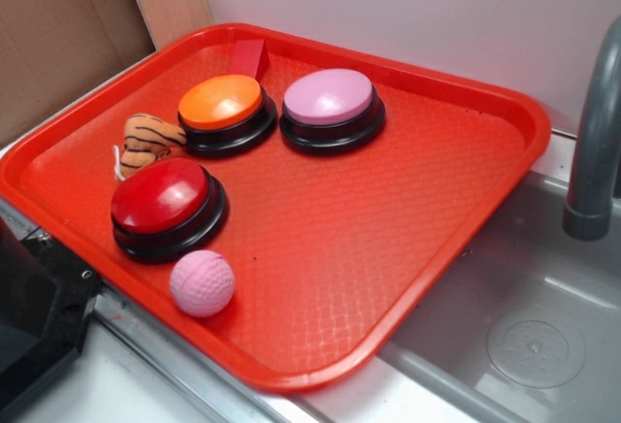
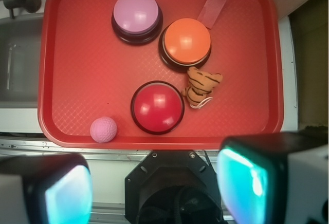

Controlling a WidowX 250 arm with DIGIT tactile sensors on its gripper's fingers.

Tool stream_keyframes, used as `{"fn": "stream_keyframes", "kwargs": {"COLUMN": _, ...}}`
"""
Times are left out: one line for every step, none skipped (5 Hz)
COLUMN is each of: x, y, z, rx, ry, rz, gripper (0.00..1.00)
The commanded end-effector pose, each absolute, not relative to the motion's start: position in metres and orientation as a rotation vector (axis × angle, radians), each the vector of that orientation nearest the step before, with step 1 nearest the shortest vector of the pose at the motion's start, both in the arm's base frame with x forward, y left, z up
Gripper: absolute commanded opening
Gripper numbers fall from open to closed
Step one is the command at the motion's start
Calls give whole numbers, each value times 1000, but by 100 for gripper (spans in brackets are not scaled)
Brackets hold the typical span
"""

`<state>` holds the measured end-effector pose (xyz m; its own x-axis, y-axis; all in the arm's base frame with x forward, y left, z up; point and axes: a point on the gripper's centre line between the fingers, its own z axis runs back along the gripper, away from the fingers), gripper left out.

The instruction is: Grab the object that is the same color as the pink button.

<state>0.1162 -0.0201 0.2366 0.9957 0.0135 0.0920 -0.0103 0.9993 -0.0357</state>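
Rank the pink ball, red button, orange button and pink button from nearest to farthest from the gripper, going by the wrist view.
1. pink ball, at the tray's near edge, left.
2. red button, just beyond, center.
3. orange button, farther back, right.
4. pink button, near the far rim.

The gripper sits below the tray, open.

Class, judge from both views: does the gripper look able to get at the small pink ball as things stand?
Probably yes. The pink ball sits uncovered near the tray's edge, apart from the red button, with nothing above it.
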Motion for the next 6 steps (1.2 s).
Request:
{"fn": "stream_keyframes", "kwargs": {"x": 116, "y": -20, "z": 237, "rx": -35, "ry": -92, "rz": 12, "gripper": 100}}
{"fn": "stream_keyframes", "kwargs": {"x": 116, "y": -43, "z": 213, "rx": -23, "ry": -93, "rz": 46, "gripper": 100}}
{"fn": "stream_keyframes", "kwargs": {"x": 113, "y": -70, "z": 187, "rx": -63, "ry": -110, "rz": 132, "gripper": 100}}
{"fn": "stream_keyframes", "kwargs": {"x": 114, "y": -97, "z": 155, "rx": -72, "ry": -156, "rz": 278, "gripper": 100}}
{"fn": "stream_keyframes", "kwargs": {"x": 114, "y": -111, "z": 124, "rx": -81, "ry": -144, "rz": 295, "gripper": 100}}
{"fn": "stream_keyframes", "kwargs": {"x": 116, "y": -119, "z": 91, "rx": -20, "ry": -153, "rz": 329, "gripper": 100}}
